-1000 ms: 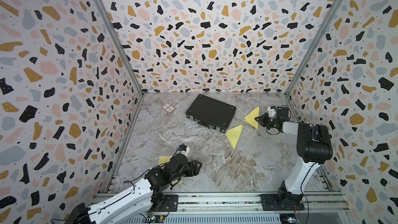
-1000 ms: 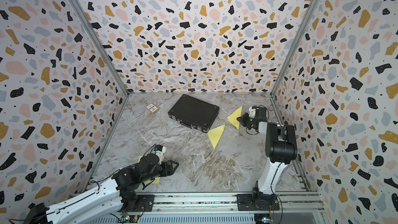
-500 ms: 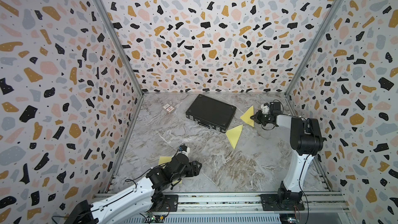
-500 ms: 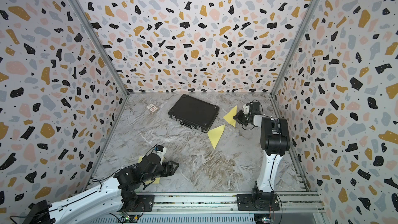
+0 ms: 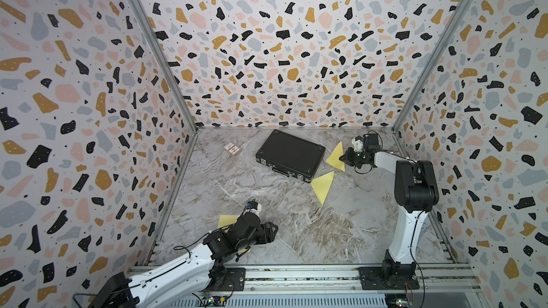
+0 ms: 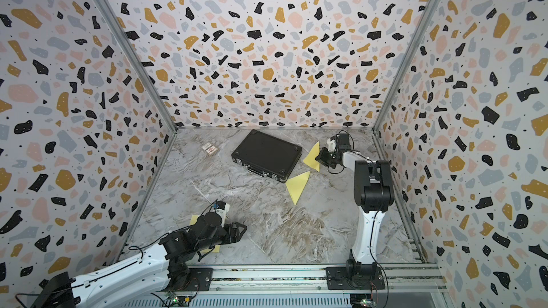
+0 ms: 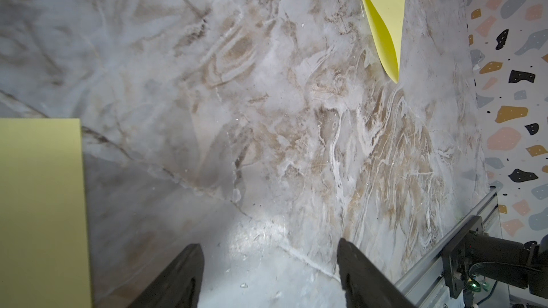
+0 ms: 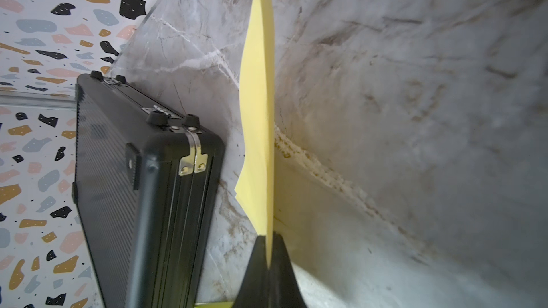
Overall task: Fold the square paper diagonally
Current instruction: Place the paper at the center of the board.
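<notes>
Veined marble tabletop (image 5: 296,232); ribbed black case (image 5: 290,154), pinched yellow paper triangle (image 5: 335,157)

Marble-look table (image 5: 355,232), grey and tan veins all over. Toward the back lies a black case (image 5: 290,154), flat and skewed, with a small packet (image 5: 232,149) well apart to its left. Just beside the case's near corner sits a folded yellow triangle (image 5: 323,186). Front left there's a flat yellow sheet (image 5: 226,221), partly hidden.

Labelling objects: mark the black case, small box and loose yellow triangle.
black case (image 5: 290,154), in a top view, lid centre
small box (image 5: 232,149), in a top view, top face
loose yellow triangle (image 5: 323,186), in a top view, its middle
</notes>
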